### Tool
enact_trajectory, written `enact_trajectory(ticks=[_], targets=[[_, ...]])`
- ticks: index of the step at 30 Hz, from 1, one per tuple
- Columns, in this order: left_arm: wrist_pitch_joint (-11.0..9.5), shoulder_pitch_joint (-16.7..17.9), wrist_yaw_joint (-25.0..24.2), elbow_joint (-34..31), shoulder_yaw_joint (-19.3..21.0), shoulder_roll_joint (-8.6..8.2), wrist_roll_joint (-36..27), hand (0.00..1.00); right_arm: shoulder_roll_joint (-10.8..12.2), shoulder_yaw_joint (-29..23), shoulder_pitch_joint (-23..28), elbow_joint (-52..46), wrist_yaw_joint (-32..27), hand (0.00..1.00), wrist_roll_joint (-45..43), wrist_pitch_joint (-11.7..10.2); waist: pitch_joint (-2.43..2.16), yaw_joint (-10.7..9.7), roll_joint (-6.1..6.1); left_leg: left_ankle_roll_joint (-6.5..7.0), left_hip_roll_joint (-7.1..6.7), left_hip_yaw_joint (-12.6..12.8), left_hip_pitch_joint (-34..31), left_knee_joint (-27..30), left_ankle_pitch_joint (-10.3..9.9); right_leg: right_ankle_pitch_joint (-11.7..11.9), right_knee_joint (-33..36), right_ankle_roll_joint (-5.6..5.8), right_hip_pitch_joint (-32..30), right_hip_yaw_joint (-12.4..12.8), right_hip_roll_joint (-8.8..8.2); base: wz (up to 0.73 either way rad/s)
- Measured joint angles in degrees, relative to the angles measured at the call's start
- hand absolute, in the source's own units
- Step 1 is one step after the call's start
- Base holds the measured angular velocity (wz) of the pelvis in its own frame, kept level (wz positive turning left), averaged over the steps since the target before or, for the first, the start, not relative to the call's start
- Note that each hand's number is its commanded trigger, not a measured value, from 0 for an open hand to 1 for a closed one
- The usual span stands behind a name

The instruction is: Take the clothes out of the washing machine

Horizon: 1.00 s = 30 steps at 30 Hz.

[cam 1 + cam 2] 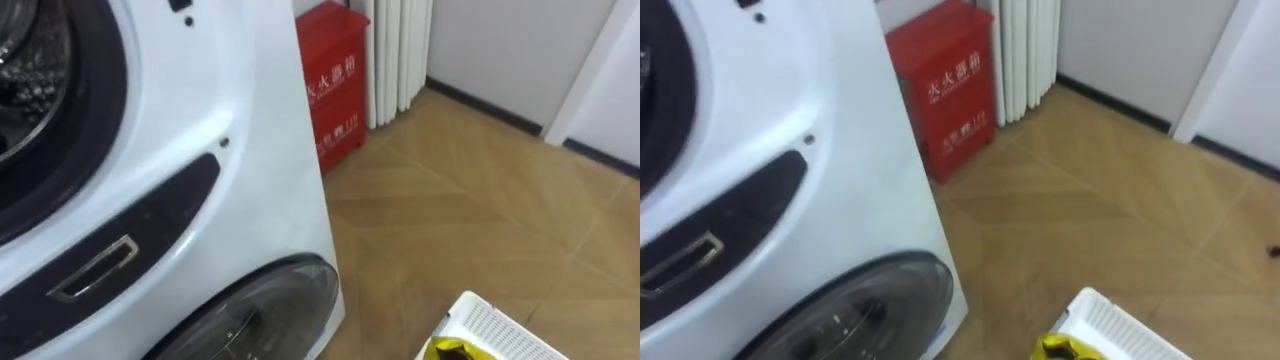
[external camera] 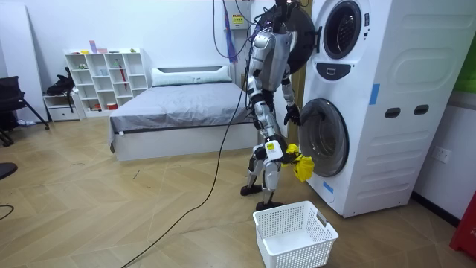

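Yellow garment (image 2: 301, 166) hangs from the right hand (image 2: 285, 154), whose fingers hold it, beside the lower washing machine door (image 2: 327, 138) and near the white laundry basket (image 2: 294, 253). It seems light, soft and limp, so a bunched fold is best to grip. The left hand (image 2: 291, 114) is at the door and open.

Wooden floor (image 2: 111, 216), white walls (image 2: 149, 26), grey bed (image 2: 178, 104)
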Motion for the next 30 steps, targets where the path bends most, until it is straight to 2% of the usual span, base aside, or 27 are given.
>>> enact_trajectory(ticks=[2,6,11,12,13,19,30], targets=[[-0.51,-0.11,0.02,-0.02,-0.57,-0.4,-1.12,0.0,-0.58,0.0,-0.75,0.11,-1.16,1.0,2.04,-0.18,0.08,0.0,0.61,0.18,-0.34,-0.12,-0.99,-0.1,0.37,-0.02,0.32,0.02,-1.11,-0.29,-0.34,0.07],[-1.84,0.08,1.65,-0.08,-1.74,-0.42,-2.82,0.0,-1.5,0.01,-2.24,1.75,-3.85,1.0,6.37,-1.6,0.06,0.38,1.08,0.38,-0.95,0.06,-2.75,-0.05,0.8,-0.13,1.87,0.11,-3.63,0.08,-0.52,0.0],[-1.89,0.29,2.75,-0.28,-2.41,-0.54,-4.11,0.0,-2.44,-0.01,-2.9,2.2,-6.01,1.0,8.36,-2.19,0.02,0.52,1.37,0.53,-1.64,0.04,-4.78,-0.01,1.21,-0.92,4.25,0.05,-6.6,0.16,-0.63,0.03],[-1.9,0.26,3.12,-0.31,-2.45,-0.54,-4.98,0.0,-2.53,0.02,-2.92,2.2,-6.28,0.75,9.41,-2.4,0.04,0.54,1.35,0.51,-1.76,0.02,-5.23,0.07,1.26,-1.17,4.85,0.0,-7.28,0.21,-0.71,0.0],[-1.97,0.25,3.39,-0.36,-2.89,-0.55,-5.33,0.0,-2.63,0.04,-2.94,2.23,-6.36,0.0,9.98,-2.51,0.04,0.57,1.36,0.49,-1.84,0.01,-5.46,0.05,1.33,-1.23,5.02,-0.01,-7.61,0.21,-0.83,0.04],[-2.97,0.22,4.05,-0.66,-3.48,-0.55,-7.77,0.0,-3.58,0.04,-3.09,2.3,-8.4,0.0,10.75,-3.61,0.12,0.86,1.28,0.48,-1.98,-0.14,-6.62,0.06,1.62,-1.58,5.93,-0.28,-9.09,0.03,-1.11,0.02],[-3.08,0.16,4.5,-2.14,-4.39,-0.56,-7.74,0.0,-3.71,0.06,-2.31,2.38,-8.92,0.0,10.96,-4.74,0.46,0.84,0.34,0.48,-1.97,-0.32,-6.61,0.15,1.62,-2.11,6.08,-0.22,-9.08,-0.11,-1.2,0.0]])
